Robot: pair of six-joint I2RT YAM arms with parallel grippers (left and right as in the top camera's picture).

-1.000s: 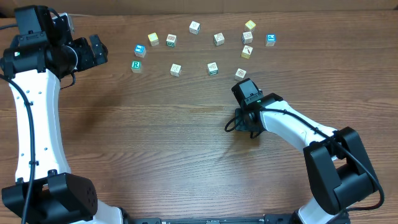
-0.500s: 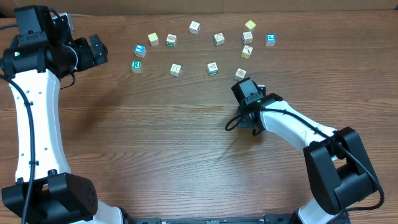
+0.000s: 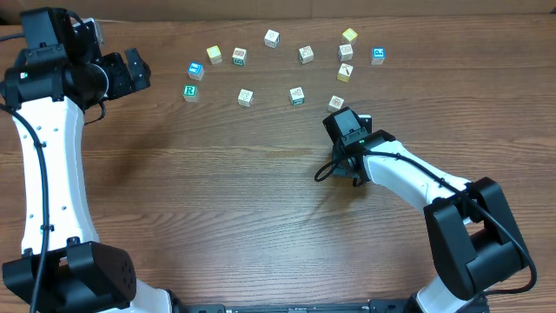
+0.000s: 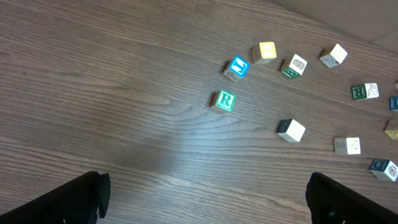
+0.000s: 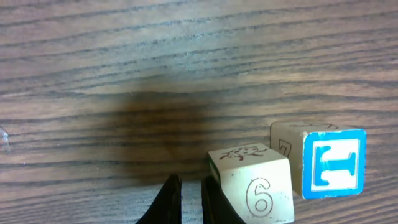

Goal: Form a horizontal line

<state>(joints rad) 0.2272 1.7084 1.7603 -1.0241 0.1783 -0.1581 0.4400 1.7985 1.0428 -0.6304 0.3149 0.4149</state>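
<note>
No horizontal line shows; the small wooden cubes lie loose and apart. The green "R" cube (image 3: 190, 91) (image 4: 225, 100) sits at the left, with a blue-letter cube (image 3: 195, 69) (image 4: 237, 66) just behind it. My left gripper (image 3: 137, 71) (image 4: 211, 205) hovers wide open to their left, holding nothing. My right gripper (image 5: 189, 182) is shut and empty, its fingers low over the table. A cream "6" cube (image 5: 258, 186) stands against its right finger, and a blue-letter cube (image 5: 333, 165) sits beside that. From overhead the right wrist (image 3: 345, 124) hides both.
Several more cubes are spread in an arc along the back, among them a yellow one (image 3: 214, 54), a plain-topped one (image 3: 246, 97), one close to the right wrist (image 3: 336, 103) and a blue one (image 3: 378, 56). The table's back edge (image 3: 278, 12) runs just beyond them.
The right wrist has shifted slightly, and the pale edge of its camera now shows at its right side from overhead. The left arm has not moved.
</note>
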